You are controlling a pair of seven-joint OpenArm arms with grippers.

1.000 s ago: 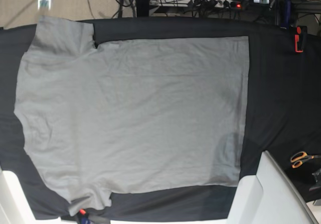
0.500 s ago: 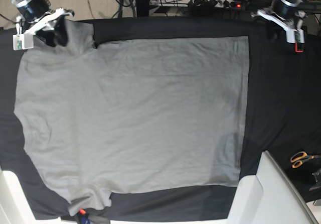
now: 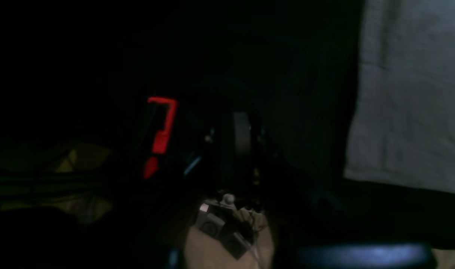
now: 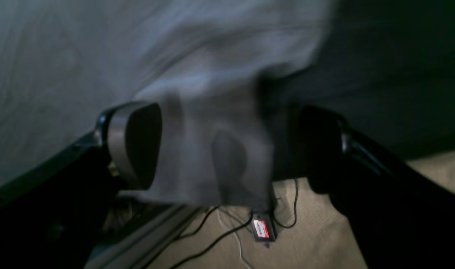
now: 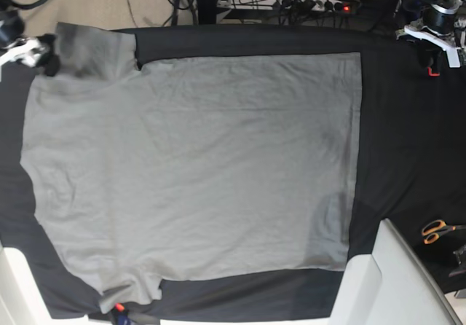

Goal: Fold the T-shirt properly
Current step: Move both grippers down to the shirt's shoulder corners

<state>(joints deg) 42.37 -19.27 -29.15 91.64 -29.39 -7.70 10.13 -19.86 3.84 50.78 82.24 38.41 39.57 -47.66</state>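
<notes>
T-shirt (image 5: 193, 168) fabric, plain light grey, lies spread flat over the black cloth (image 5: 408, 143) that covers the table, filling most of its middle. One sleeve reaches toward the far left corner of the table, the other lies at the near left edge, and the straight hem runs across the table toward the right side. Fine creases run over the body, but no part of it is folded over.

At the far left corner the right gripper (image 4: 227, 149) hangs over the table edge with its jaws spread wide. The right wrist view shows the far sleeve between the two pads (image 4: 136, 144), blurred, and the pads do not press on it. Below it, cables and a small red-labelled box (image 4: 263, 228) lie on the floor.

At the far right corner the left gripper (image 5: 435, 37) sits above the black cloth, well apart from the shirt's hem, just beside a red clamp (image 3: 161, 130) on the table edge. Its own wrist view is very dark, but the jaws are nearly shut.

Orange-handled scissors (image 5: 437, 230) lie near the right edge of the table.
</notes>
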